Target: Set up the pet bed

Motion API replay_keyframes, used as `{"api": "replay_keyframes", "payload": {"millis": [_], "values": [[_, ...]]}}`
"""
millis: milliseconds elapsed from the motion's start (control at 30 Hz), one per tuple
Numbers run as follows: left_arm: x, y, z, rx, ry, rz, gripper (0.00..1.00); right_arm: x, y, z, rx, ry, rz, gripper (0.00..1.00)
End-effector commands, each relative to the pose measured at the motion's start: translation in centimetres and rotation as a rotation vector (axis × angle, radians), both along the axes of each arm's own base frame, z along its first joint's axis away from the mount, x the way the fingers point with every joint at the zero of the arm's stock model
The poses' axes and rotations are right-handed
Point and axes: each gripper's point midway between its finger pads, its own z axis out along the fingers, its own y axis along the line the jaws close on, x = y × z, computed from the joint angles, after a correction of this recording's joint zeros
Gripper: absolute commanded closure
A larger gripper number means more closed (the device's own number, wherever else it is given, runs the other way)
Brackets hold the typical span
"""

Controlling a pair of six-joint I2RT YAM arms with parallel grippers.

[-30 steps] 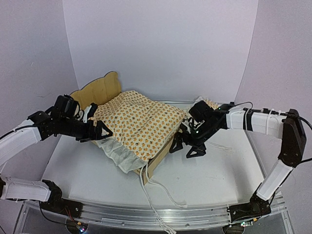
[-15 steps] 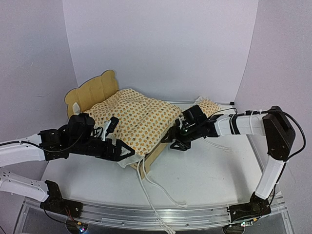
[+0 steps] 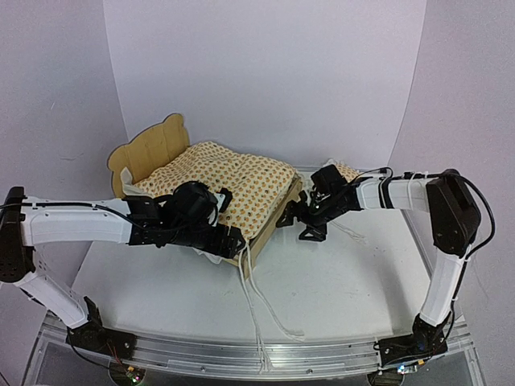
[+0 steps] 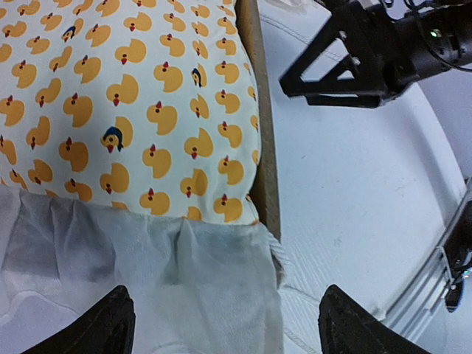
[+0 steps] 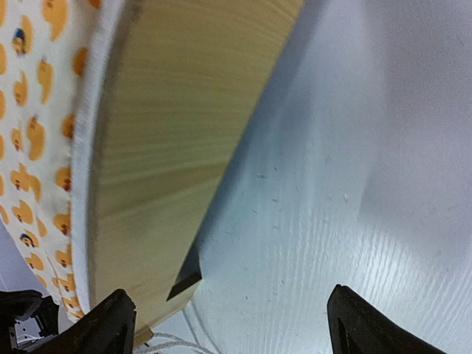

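Plywood forms the pet bed (image 3: 141, 161), which stands on the white table (image 3: 354, 281), left of centre. Its scalloped headboard (image 3: 165, 137) is at the far left end. Its low footboard (image 3: 272, 223) faces the right arm.

Bedding (image 3: 241, 181) printed with orange ducks covers the frame. Its white ruffle (image 4: 147, 273) hangs over the near edge, beside the footboard corner. A small matching pillow (image 3: 346, 170) lies behind the right arm, apart from the bed. White cords (image 3: 256, 314) trail from the near corner of the bed across the table and over its front edge.

The left gripper (image 3: 229, 241) is at that near corner. In the left wrist view its jaws stand wide apart above the ruffle and clamp nothing.

The right gripper (image 3: 302, 223) is just beside the outer face of the footboard. In the right wrist view its jaws are spread wide over bare table, with nothing held. Contact with the wood cannot be determined.
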Motion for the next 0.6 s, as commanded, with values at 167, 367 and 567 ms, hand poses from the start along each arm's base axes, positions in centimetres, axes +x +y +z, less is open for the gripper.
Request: {"api": "replay_keyframes", "payload": {"millis": [167,367,567], "values": [[1.9,-0.6,-1.1,0.145,-0.06,-0.007,0.29,-2.4,3.5,2.9,0.198,0.021,0.025,0.02],[2.1,0.2,-2.7,0.182,-0.037,0.04,0.46,-1.2,5.6,3.0,0.362,0.022,-0.017,0.02],[3.2,2.7,-4.3,0.251,-0.014,0.125,0.72,-0.6,7.9,3.0,0.504,0.031,-0.02,0.02]]}}
